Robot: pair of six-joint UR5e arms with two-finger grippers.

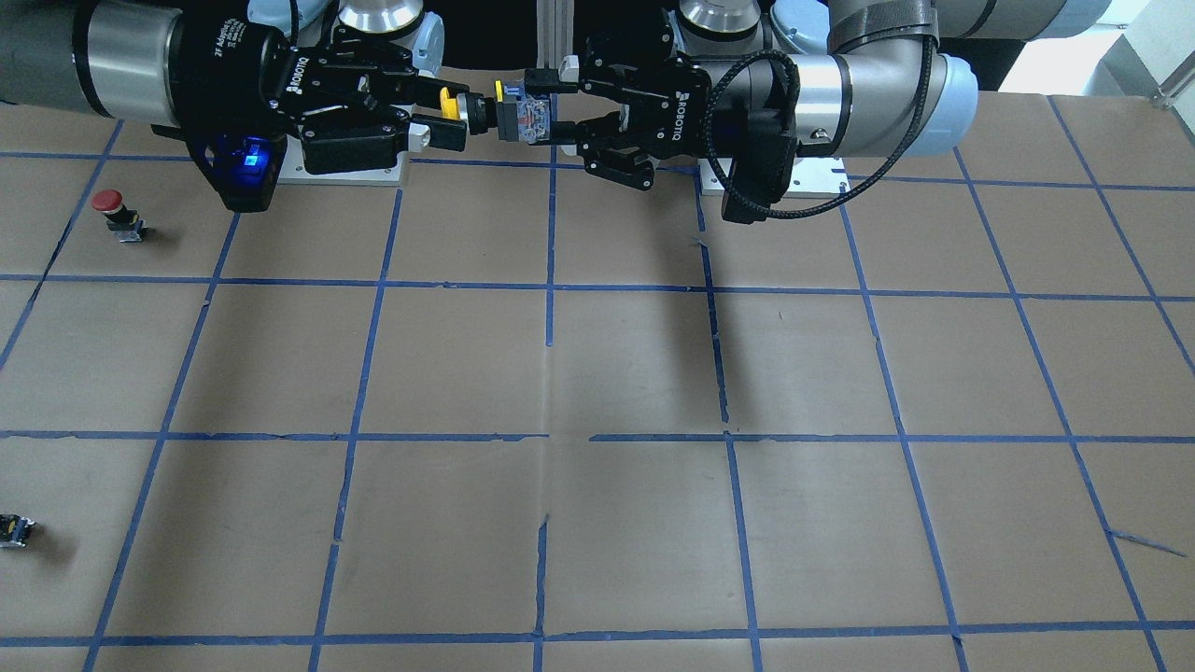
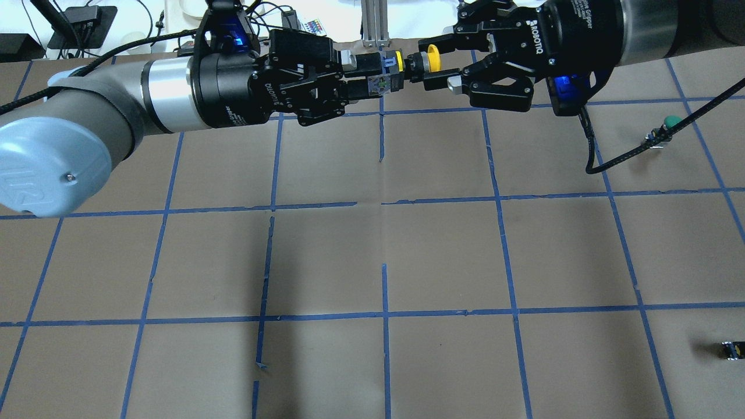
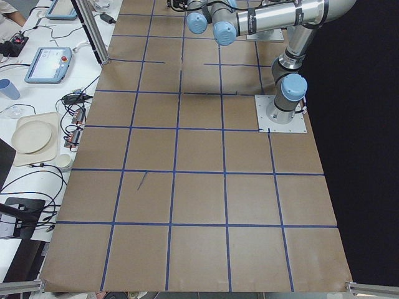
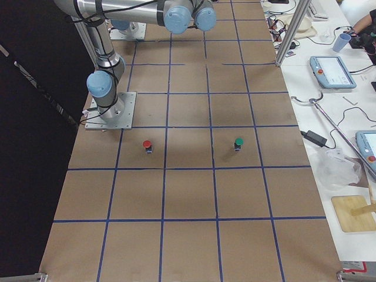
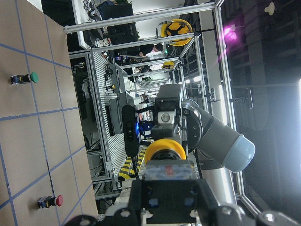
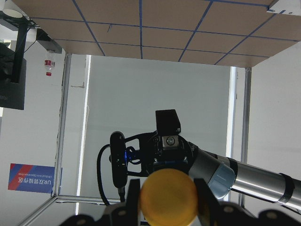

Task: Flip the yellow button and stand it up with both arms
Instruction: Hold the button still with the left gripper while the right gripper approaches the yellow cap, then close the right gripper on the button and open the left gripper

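The yellow button [image 1: 451, 105] is held level in the air between both grippers, high above the middle of the table. My left gripper [image 1: 553, 103] is shut on its dark block body, whose blue-grey contacts show. My right gripper [image 1: 446, 114] faces it, with a finger on either side of the yellow cap, closed against it. In the overhead view the cap [image 2: 433, 58] points toward the right gripper [image 2: 436, 63], and the left gripper [image 2: 366, 73] holds the body. The cap fills the bottom of the right wrist view [image 6: 168, 197] and also shows in the left wrist view [image 5: 164, 148].
A red-capped button [image 1: 107, 201] stands on the brown table [image 1: 597, 373] on the robot's right side. A green-capped button [image 2: 672, 122] stands further out on that side. Blue tape lines grid the table.
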